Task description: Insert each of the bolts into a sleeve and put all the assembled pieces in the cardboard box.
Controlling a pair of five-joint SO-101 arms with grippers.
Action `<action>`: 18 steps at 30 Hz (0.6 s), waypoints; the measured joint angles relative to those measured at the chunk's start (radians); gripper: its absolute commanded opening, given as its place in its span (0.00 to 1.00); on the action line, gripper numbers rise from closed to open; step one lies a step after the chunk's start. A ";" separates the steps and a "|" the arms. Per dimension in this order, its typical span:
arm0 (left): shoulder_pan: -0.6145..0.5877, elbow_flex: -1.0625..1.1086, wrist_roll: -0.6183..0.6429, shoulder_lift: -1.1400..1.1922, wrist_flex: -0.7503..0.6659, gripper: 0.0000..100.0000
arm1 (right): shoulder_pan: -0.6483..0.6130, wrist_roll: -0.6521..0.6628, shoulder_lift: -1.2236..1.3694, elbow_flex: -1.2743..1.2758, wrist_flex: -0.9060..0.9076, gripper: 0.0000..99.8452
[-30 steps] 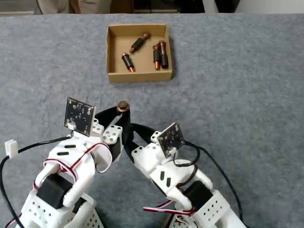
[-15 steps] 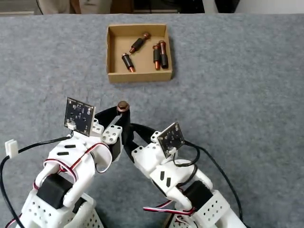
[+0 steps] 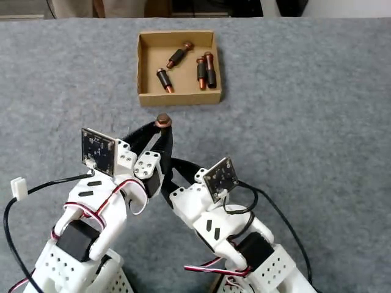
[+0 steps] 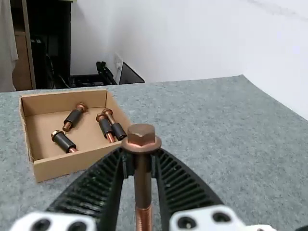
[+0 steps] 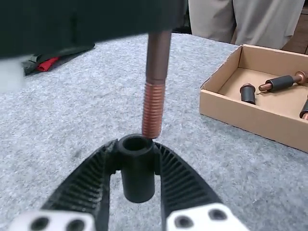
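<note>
the left claw (image 4: 139, 161) grips a bolt (image 4: 141, 139) straight up, its tip just over the sleeve (image 5: 136, 168) the right claw (image 5: 136, 154) squeezes, hole up, so it can slide in. the box (image 3: 177, 97) sits far back.

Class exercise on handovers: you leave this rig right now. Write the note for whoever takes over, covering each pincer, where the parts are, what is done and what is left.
Left pincer: shut on a bolt, head up.
Right pincer: shut on a sleeve, upright; the bolt's threaded end is at the sleeve's mouth, not yet in.
Done: four assembled pieces lie in the cardboard box.
Left: seat this bolt in the sleeve, then put that piece in the box.
</note>
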 measured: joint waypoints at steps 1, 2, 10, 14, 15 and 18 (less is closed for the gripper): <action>0.000 0.008 0.000 0.000 -0.003 0.02 | 0.000 0.000 0.000 0.000 0.000 0.00; -0.002 0.012 -0.002 0.000 -0.006 0.02 | 0.000 0.000 0.000 0.000 0.000 0.00; -0.003 0.025 -0.002 0.000 -0.011 0.02 | 0.000 0.000 0.000 0.000 0.000 0.00; -0.003 -0.017 -0.002 0.000 0.046 0.02 | -0.002 0.000 0.000 0.000 0.000 0.00; -0.003 -0.037 -0.002 0.000 0.081 0.02 | -0.002 0.000 0.000 0.000 0.000 0.00; -0.003 -0.091 0.028 0.000 0.196 0.02 | -0.003 0.000 0.000 0.000 0.000 0.00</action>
